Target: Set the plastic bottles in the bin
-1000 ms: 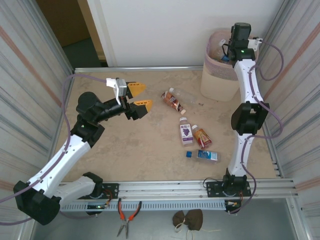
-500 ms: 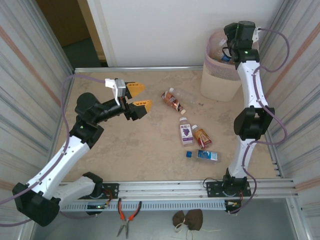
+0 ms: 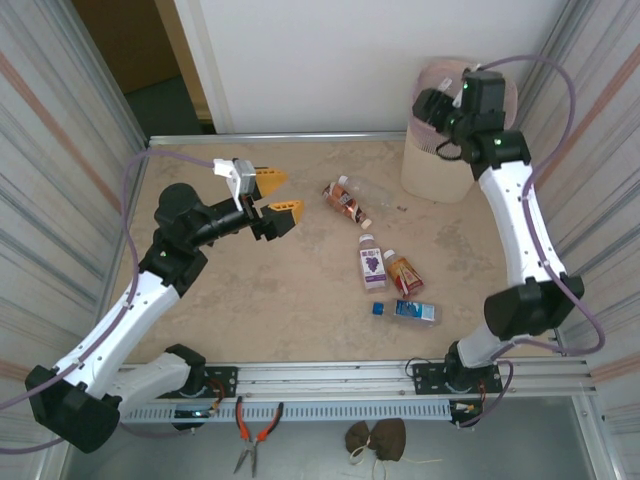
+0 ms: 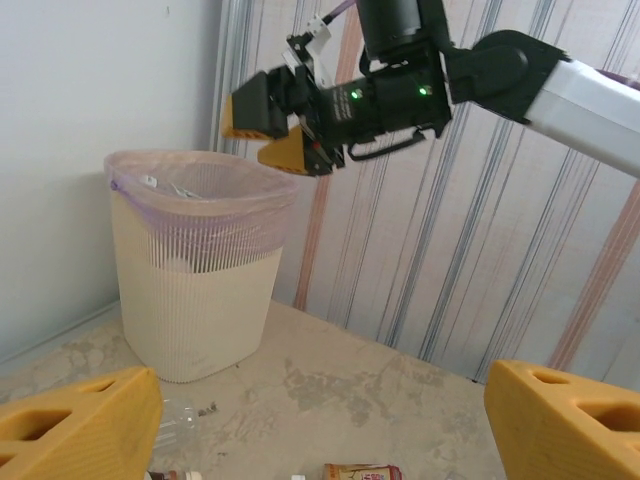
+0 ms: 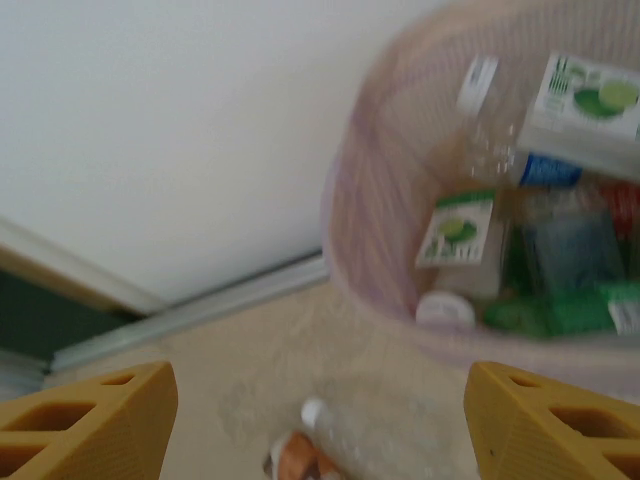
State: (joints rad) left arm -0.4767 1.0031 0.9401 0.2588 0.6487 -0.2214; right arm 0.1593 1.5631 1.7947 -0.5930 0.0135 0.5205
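Hovering | left gripper (image 3: pixel 290 193) spread, empty | brown-labelled bottle (image 3: pixel 346 201) lies on the table just ahead of its fingertips, long axis oblique to reach | right gripper (image 5: pixel 318 415) spread, empty, above bin (image 3: pixel 440 170) | left arm nearer

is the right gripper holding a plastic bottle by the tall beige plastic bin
No, the right gripper has its orange fingers apart with nothing between them beside the tall beige plastic bin.
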